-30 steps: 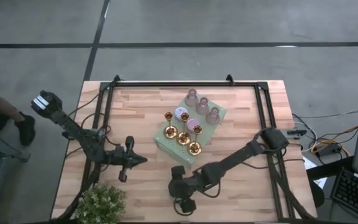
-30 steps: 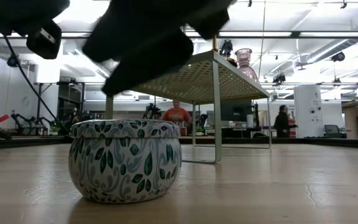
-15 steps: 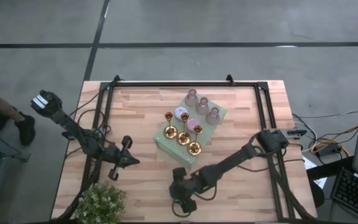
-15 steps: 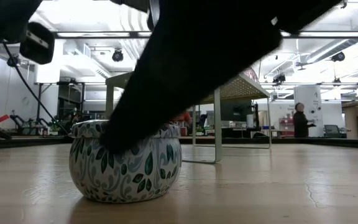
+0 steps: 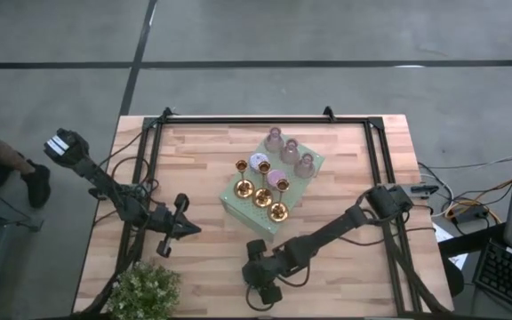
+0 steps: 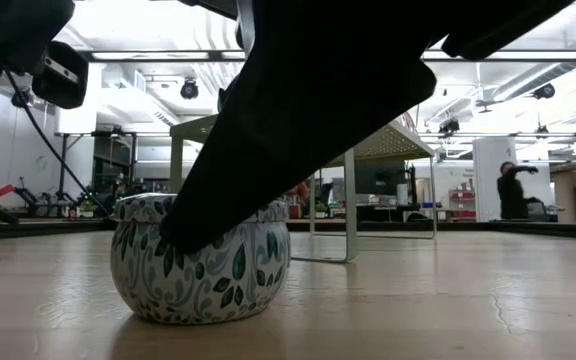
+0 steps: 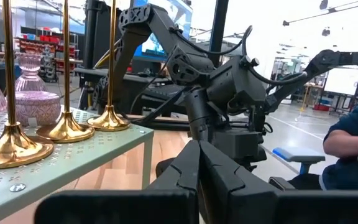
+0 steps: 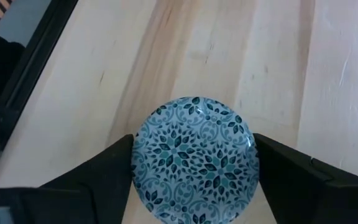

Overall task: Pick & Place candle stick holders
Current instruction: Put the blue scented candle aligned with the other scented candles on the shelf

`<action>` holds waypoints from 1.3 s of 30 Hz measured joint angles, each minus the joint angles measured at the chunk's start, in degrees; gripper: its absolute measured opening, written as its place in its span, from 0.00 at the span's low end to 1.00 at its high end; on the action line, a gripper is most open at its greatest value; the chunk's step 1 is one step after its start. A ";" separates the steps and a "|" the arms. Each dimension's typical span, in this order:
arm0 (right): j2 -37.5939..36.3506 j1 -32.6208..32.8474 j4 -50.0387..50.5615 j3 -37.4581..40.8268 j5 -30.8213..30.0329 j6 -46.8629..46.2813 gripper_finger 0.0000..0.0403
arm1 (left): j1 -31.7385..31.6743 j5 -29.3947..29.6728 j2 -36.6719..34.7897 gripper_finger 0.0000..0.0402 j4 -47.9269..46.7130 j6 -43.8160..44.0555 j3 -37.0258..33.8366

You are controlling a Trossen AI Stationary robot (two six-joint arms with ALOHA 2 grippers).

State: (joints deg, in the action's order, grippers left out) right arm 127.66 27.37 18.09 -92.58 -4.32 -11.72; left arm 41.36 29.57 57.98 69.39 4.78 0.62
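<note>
A round tin [image 8: 191,158] with a teal leaf pattern stands on its base near the table's front edge; it also shows in the low view [image 6: 201,262]. My right gripper [image 5: 260,286] is down over it, one finger at each side. Three slim gold candlesticks [image 5: 263,196], squat pink and lilac holders [image 5: 276,176] and pink glass holders [image 5: 290,149] stand on a pale-green dotted stand [image 5: 300,182] at mid-table. My left gripper [image 5: 196,231] is shut and empty, left of the stand, pointing toward it; its wrist view shows the gold bases [image 7: 64,130]. My right gripper has the tin between its two fingers [image 8: 114,168], which lie against opposite sides of its round wall [image 8: 135,163]. The fingers come from above, pointing down. The tin stands upright with its base on the table [image 6: 201,315].
A small leafy plant [image 5: 145,292] stands at the front left corner. A black frame [image 5: 154,151] runs along the table's left, far and right sides. Bare wood lies right of the tin [image 5: 345,284]. A person [image 6: 513,190] stands in the room behind.
My right gripper has come down from above the tin until its fingers stand around it, then stayed there. My left gripper has drawn back a little toward the table's left edge and turned somewhat. The tin has stayed in place.
</note>
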 joint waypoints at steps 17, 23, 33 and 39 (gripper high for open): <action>-0.20 0.11 1.47 -0.04 -0.15 -0.07 0.70 | 0.00 0.08 0.00 0.02 -2.74 0.17 0.00; -0.79 0.13 2.82 0.02 0.41 -0.05 0.71 | 0.00 0.06 0.00 0.02 -2.65 0.17 -0.02; -2.87 1.08 4.27 0.07 1.83 0.05 0.71 | 0.00 0.06 0.00 0.02 -2.66 0.17 -0.02; -5.05 1.81 7.10 0.07 1.90 -0.06 0.71 | 0.00 0.06 0.00 0.02 -2.79 0.17 -0.02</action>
State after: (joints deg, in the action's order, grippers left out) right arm 122.60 29.19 25.19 -92.51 -2.42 -11.78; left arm 41.36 29.63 57.98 66.60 4.95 0.60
